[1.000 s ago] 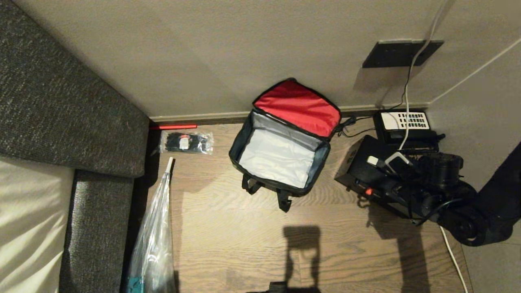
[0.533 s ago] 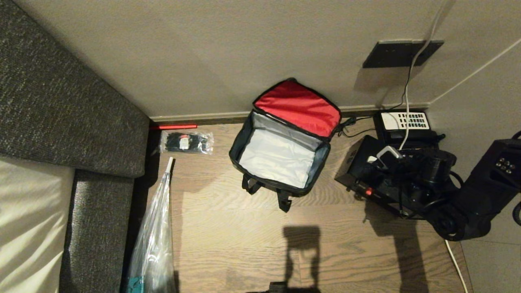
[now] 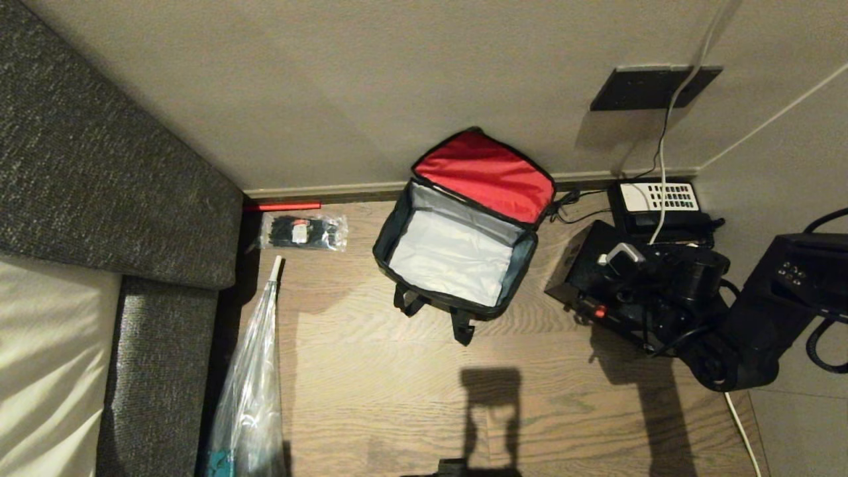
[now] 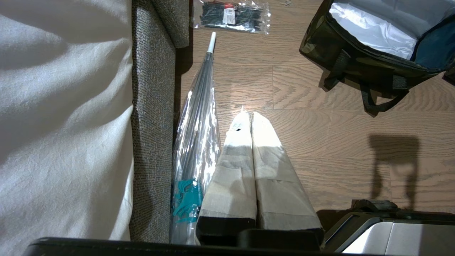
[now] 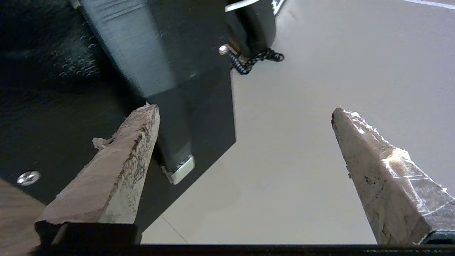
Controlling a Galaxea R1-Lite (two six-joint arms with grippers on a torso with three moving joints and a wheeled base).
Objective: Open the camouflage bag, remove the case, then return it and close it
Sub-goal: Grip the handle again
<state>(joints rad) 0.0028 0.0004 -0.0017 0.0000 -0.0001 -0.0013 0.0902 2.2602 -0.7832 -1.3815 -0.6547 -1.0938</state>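
While boxy camouflage fabric bag [image 3: 457, 255] gapes, black textured hard case [image 3: 583, 265] right; right gripper [image 5: 245, 142] fingers apart, left gripper [image 4: 250, 119] together.

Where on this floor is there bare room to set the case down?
Bare wood lies in front of the camouflage bag, between the umbrella and the case. By the wall it is crowded: case, telephone, cables, and the right gripper.

the case [image 3: 583, 268] lies right of the camouflage bag [image 3: 457, 255], before the telephone [image 3: 656, 202].
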